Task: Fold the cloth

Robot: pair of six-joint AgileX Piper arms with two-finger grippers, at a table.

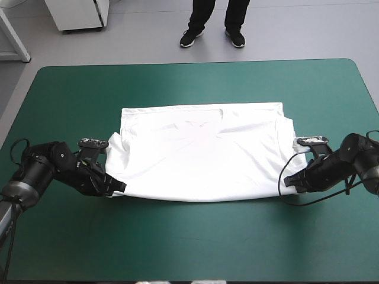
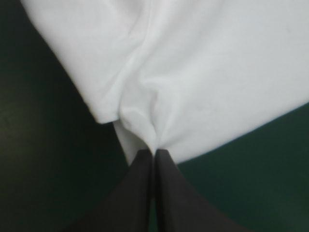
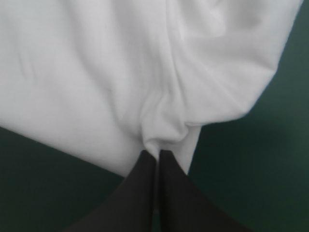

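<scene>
Pinching the T-shirt's [image 1: 201, 151] near corners: left jaws, right jaws.

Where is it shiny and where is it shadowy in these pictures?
High view: the T-shirt glares white, creases hardly showing, and the teal-green cover has a pale sheen near its far edge. Left wrist view: soft grey shadows line the folds pinched at the left gripper. Right wrist view: likewise at the right gripper.

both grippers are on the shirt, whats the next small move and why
Probably lay both near corners down together, evenly: the left gripper and the right gripper are each shut on a near corner of the T-shirt, which lies spread flat.
</scene>
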